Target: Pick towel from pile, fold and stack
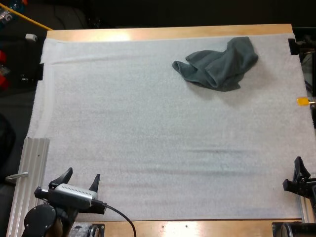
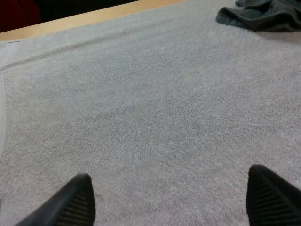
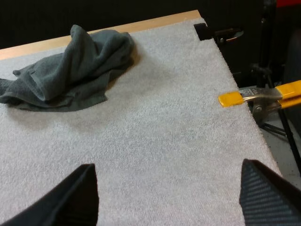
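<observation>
From above, a crumpled grey-green towel (image 1: 219,63) lies on the white mat (image 1: 148,138) near the far right corner of the desk (image 1: 173,32), well apart from our left pincer (image 1: 82,174) at the near left and our right pincer (image 1: 296,173) at the near right edge. Our left wrist camera finds that pincer's black fingers (image 2: 70,205) spread wide over bare mat, holding nothing, the towel far ahead. Our right wrist camera shows its fingers (image 3: 70,200) likewise parted and empty, the towel heaped ahead near the desk's wooden rim.
</observation>
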